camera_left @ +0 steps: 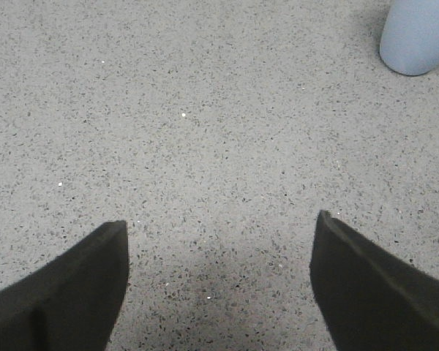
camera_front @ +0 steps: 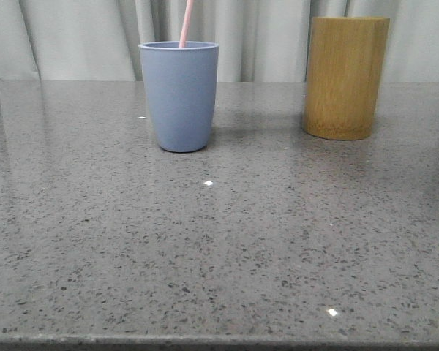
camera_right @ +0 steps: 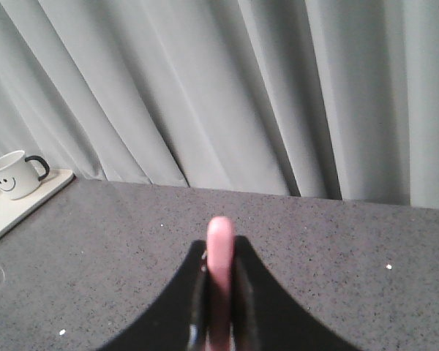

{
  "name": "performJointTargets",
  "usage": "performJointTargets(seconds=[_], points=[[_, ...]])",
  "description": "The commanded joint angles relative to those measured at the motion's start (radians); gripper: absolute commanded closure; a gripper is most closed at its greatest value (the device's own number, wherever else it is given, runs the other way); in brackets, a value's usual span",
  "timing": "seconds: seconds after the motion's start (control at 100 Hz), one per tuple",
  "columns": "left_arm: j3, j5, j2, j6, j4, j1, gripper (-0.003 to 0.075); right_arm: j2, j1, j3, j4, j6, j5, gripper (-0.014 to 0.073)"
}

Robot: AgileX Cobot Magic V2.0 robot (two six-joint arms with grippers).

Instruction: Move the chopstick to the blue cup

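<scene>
A: Starting nearest, what's the left gripper (camera_left: 219, 281) doing over the tabletop (camera_front: 219, 248)?

B: Its jaws stand wide apart with nothing between them, angled down at bare stone, the blue cup (camera_left: 418, 36) well off to one side. I'd judge it is parked clear so the other arm has room

A: And the chopstick (camera_front: 186, 23)?

B: From the front, its lower end is already inside the blue cup, leaning slightly and running up out of frame. The right gripper (camera_right: 219, 307) has its jaws clamped on the pink shaft, apparently so the stick doesn't topple before release. That wrist seems roughly level, looking across toward the curtain

A: Beyond the blue cup?

B: The bamboo cup (camera_front: 345, 77), off to its right and slightly farther back
</scene>
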Motion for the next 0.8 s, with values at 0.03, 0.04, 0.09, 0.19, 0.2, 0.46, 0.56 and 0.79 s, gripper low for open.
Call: performJointTargets(seconds=[0.03,0.04,0.09,0.19,0.2,0.46,0.56,0.79], points=[[-0.024,-0.063,0.002,-0.008,-0.014,0.002,0.0218,-0.038,0.002,-0.034,-0.008,-0.003,-0.088,0.0436],[-0.024,-0.063,0.002,-0.008,-0.014,0.002,0.0218,-0.038,0.002,-0.034,-0.008,-0.003,-0.088,0.0425],[-0.024,-0.063,0.002,-0.008,-0.014,0.002,0.0218,-0.038,0.003,-0.034,-0.008,-0.003,-0.088,0.0344],[-0.024,-0.063,0.002,-0.008,-0.014,0.002,0.0218,-0.038,0.003,-0.034,-0.008,-0.003,-0.088,0.0209],[-0.024,-0.063,0.002,-0.008,-0.014,0.002,0.0218,-0.038,0.003,-0.034,-0.008,-0.003,-0.088,0.0194],[-0.024,-0.061,0.002,-0.008,-0.014,0.002,0.0218,-0.067,0.003,-0.034,-0.042,-0.024,-0.045,0.0138],[-0.024,-0.059,0.002,-0.008,-0.014,0.002,0.0218,-0.118,-0.003,-0.034,-0.084,-0.049,0.030,0.0138],[-0.024,-0.059,0.002,-0.008,-0.014,0.002,0.0218,-0.261,-0.072,-0.034,-0.208,-0.050,0.298,0.0138]])
